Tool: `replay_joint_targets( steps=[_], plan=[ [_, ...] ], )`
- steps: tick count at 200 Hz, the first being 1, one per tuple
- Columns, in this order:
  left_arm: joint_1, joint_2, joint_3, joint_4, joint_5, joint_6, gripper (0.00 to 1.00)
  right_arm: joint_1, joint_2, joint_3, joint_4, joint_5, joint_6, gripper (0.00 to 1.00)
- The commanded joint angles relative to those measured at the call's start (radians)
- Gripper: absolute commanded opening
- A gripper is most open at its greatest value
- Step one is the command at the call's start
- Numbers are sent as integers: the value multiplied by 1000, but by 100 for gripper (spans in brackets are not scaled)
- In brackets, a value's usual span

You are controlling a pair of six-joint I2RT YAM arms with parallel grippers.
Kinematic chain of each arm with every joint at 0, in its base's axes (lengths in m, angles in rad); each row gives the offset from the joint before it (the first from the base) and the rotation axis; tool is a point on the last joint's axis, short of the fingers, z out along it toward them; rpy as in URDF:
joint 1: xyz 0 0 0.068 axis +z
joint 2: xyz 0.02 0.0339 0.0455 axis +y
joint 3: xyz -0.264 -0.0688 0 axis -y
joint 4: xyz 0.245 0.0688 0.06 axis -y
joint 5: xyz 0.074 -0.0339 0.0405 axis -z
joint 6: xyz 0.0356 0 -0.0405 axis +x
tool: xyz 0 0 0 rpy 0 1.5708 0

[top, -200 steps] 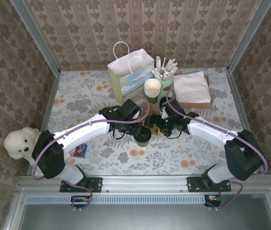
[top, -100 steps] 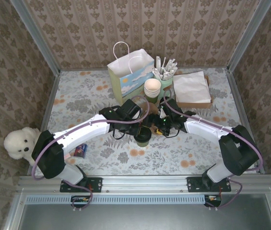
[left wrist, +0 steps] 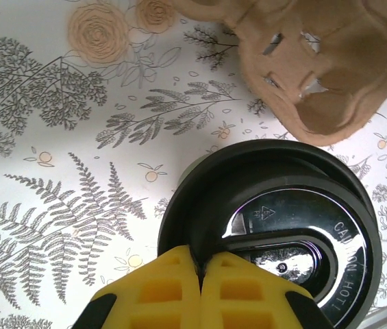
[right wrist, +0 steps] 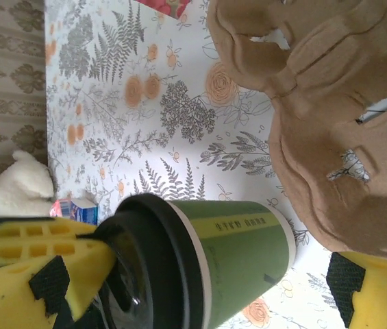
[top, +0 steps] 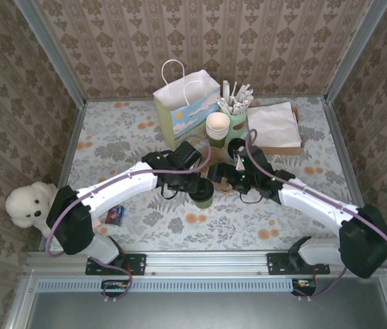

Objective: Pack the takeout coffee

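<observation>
A green paper coffee cup (top: pixel 204 196) with a black lid (left wrist: pixel 296 226) stands upright mid-table. My left gripper (left wrist: pixel 202 259) is shut on the lid's rim, its yellow fingertips pinched together. The brown pulp carrier tray (left wrist: pixel 316 68) lies on the cloth just beyond the cup. It is close to the cup (right wrist: pixel 248 253) and apart from it in the right wrist view, where the tray (right wrist: pixel 330 123) fills the upper right. My right gripper (right wrist: pixel 200 295) is open wide, with a finger (right wrist: pixel 375 291) well off the cup. A stack of cream paper cups (top: pixel 217 126) stands further back.
At the back stand a white paper bag (top: pixel 183 106), a green cup of white sticks (top: pixel 237 110) and a napkin stack (top: pixel 274 127). A white teddy bear (top: pixel 27 204) and a small blue box (top: pixel 116 216) lie at the left edge. Walls close in three sides.
My right gripper has opened wider and risen a little, its elbow swinging out to the right. The left gripper stays shut on the lid.
</observation>
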Motion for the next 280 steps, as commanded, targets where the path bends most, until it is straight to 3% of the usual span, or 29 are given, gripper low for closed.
replay_joint_targets(
  steps=[1,49,103,168,246,280],
  plan=[
    [-10,57,6,-131,-70,-51,0,20,-47,-109,183,44,-42,100],
    [-19,70,58,-122,-53,-34,0,54,-125,-260,295,-11,-193,100],
    [-36,85,61,-115,-51,-25,0,135,-101,-296,380,-41,-290,99],
    [-42,96,61,-115,-44,-12,0,221,-37,-285,441,167,-373,99],
    [-48,96,59,-111,-39,-7,0,248,-38,-306,475,253,-397,99],
    [-51,97,49,-103,-32,-8,0,249,-21,-354,473,346,-374,99]
  ],
)
